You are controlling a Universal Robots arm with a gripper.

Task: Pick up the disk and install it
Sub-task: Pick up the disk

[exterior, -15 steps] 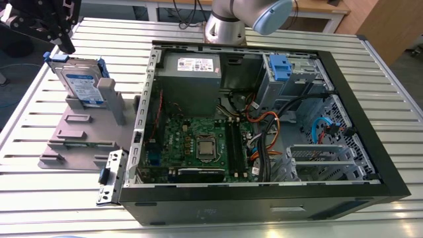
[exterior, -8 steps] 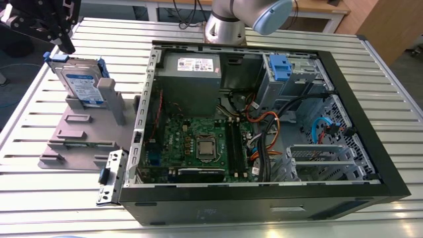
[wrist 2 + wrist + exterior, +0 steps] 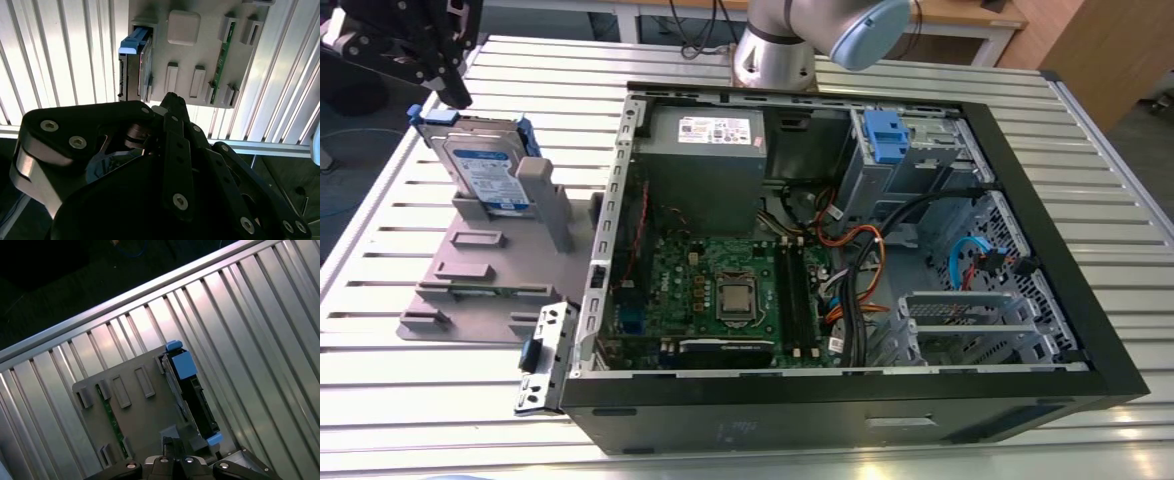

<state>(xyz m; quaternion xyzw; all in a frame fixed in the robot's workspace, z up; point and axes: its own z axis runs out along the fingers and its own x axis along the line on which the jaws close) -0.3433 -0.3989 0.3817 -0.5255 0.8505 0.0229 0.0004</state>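
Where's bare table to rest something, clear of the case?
Bare table runs along the exterior view's lower left, between the fixture and the table edge, and as a strip between the case and the exterior view's right edge. Crowded: the fixture, where the disk stands, and the case's cable-filled inside.

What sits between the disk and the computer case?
In the exterior view, an upright post of the grey stand rises between the disk and the computer case.

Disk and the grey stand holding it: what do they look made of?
The disk: silvery metal casing, apparently, with a blue-and-white label, in a blue bracket that looks like plastic. The grey stand: probably matte plastic, uniform dull grey with no glints.
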